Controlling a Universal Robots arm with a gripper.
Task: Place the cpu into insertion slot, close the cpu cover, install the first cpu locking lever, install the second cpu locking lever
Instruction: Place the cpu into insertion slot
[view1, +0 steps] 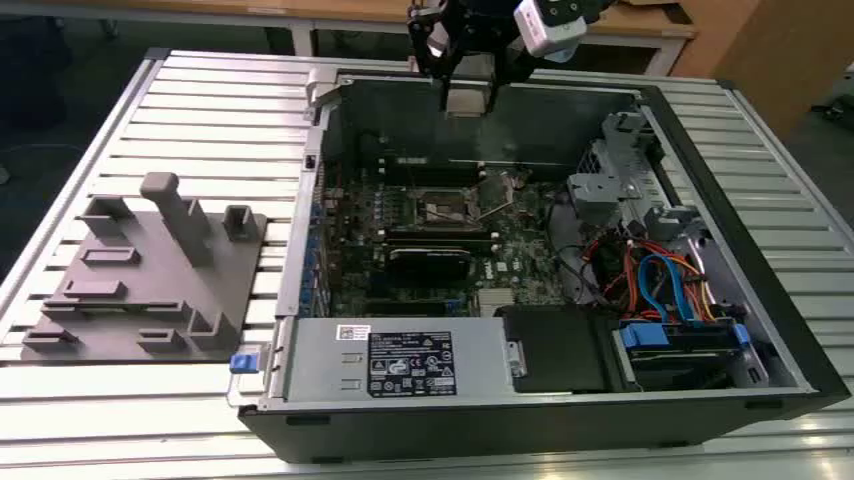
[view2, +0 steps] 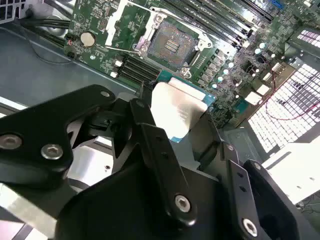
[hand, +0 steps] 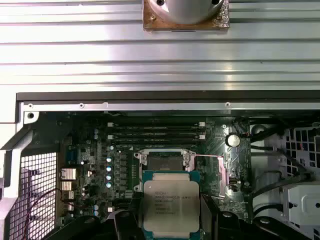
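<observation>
While gripper (view1: 466, 92) pinches cpu (view1: 466, 105), upper centre of frame, it should sit level, square to insertion slot (view1: 442, 208)

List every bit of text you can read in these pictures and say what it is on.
On the cpu, held in the gripper: lines of print on its top, too small to read.
On the power supply, black label: print and symbols, too blurred to read.
On the white sticker by its upper left corner: unreadable marks.
Nothing can be quoted.

square cpu (hand: 171, 205), pale silver top, green rim, held aloft, clear of the empty insertion slot (hand: 163, 161), dark centre exposed
</observation>
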